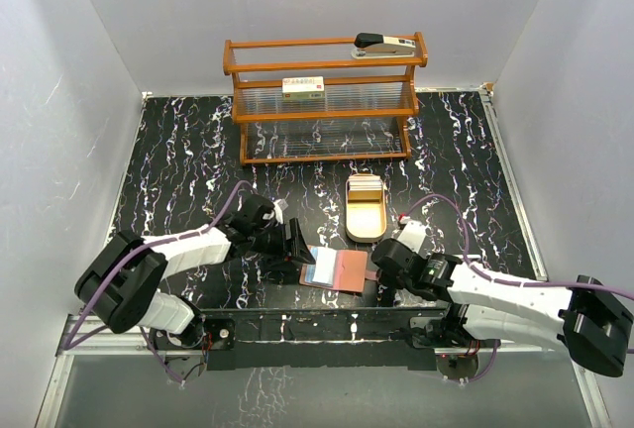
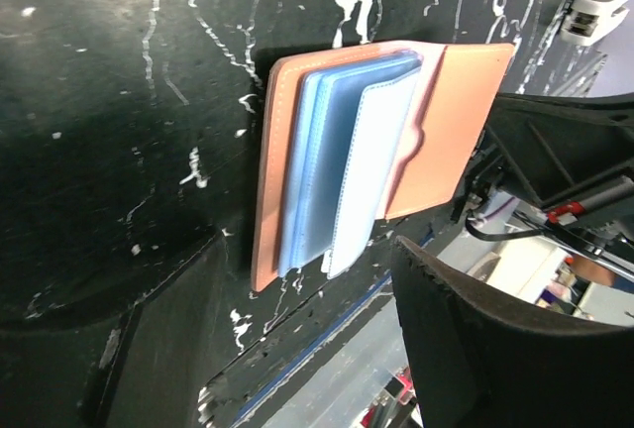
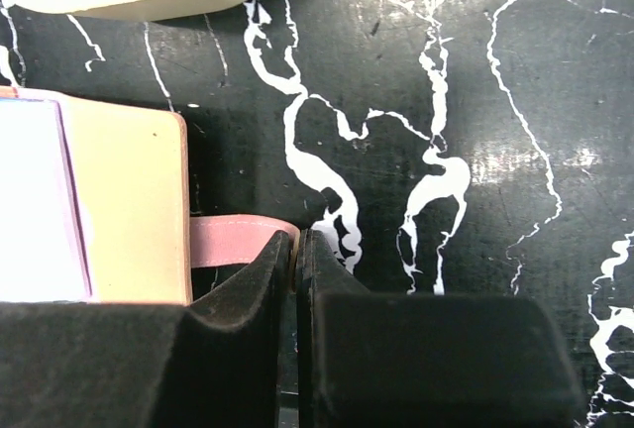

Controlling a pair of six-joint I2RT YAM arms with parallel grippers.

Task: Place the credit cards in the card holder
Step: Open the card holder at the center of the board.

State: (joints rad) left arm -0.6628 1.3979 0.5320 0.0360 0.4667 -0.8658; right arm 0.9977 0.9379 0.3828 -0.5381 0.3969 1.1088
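**Card holder (image 1: 349, 271) lying open on the table (image 1: 178, 170), at its near edge, between your grippers.**
It looks light and soft, apt to slide — your right gripper (image 3: 296, 245), jaws together, pinches its closing tab (image 3: 233, 242). The credit cards (image 2: 342, 165) standing in the oval tray seem thin, stiff and slick; take one by a free edge with your left gripper (image 1: 296, 244), fingers apart and empty.

Bench as I see it: black, white-veined bench (image 1: 168, 180). The card holder (image 1: 345, 271) lies open between the left end effector (image 1: 300, 249) and the right end effector (image 1: 378, 273). An oval wooden tray (image 1: 365, 218) lies just beyond the right one. A wooden rack (image 1: 322, 123) stands farther off.
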